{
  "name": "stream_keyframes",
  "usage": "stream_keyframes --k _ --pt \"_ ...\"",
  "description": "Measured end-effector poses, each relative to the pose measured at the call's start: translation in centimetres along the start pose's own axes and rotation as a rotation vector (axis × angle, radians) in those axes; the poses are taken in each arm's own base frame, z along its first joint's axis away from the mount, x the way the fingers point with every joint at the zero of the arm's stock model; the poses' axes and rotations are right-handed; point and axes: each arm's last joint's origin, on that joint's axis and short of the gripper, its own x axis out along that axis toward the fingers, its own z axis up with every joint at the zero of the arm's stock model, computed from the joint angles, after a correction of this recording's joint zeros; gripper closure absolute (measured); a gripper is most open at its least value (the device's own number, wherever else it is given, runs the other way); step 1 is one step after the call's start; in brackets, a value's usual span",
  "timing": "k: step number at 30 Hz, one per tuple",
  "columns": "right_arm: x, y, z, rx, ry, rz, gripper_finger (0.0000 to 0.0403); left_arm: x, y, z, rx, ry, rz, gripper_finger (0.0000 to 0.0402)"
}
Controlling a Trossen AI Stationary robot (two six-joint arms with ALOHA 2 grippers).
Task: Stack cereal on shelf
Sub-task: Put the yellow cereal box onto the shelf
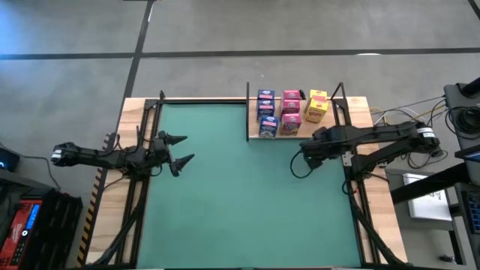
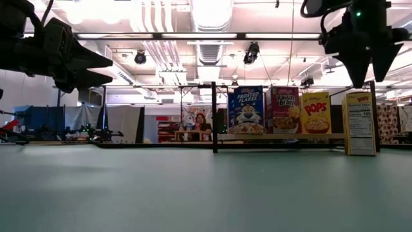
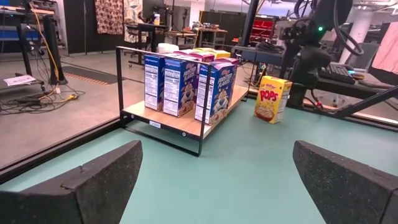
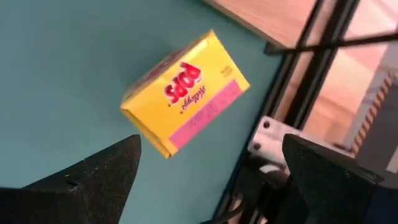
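Observation:
The shelf (image 1: 255, 136) is a light-wood board with black posts at the mat's far right. Blue (image 2: 245, 109), pink (image 2: 282, 109) and yellow (image 2: 315, 113) cereal boxes stand upright on it. One more yellow cereal box (image 2: 359, 122) (image 4: 186, 93) stands on its bottom on the green mat, just in front of the shelf's right end. My right gripper (image 2: 368, 80) (image 4: 211, 180) hangs open above this box, fingers pointing down and clear of it. My left gripper (image 1: 186, 148) (image 3: 217, 186) waits open at the mat's left side, level and pointing toward the shelf.
The green mat (image 1: 240, 195) lies open between the two arms and toward the near edge. The shelf's black posts (image 2: 214, 116) rise at its corners. Cables and equipment (image 1: 450, 120) sit beyond the table's right edge. A person (image 2: 200, 122) sits far off in the room.

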Motion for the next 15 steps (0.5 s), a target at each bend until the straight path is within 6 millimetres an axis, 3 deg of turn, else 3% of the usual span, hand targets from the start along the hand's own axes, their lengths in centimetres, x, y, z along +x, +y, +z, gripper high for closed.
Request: stream_keyframes --k 10,15 --pt "1.1 0.3 -0.2 -0.274 -0.007 0.012 0.0024 0.0 0.0 0.0 0.0 0.0 0.0 0.0003" --pt "1.2 0.3 0.0 -0.257 -0.078 -0.018 0.0024 0.0 0.0 0.0 0.0 0.0 0.0 0.0003"
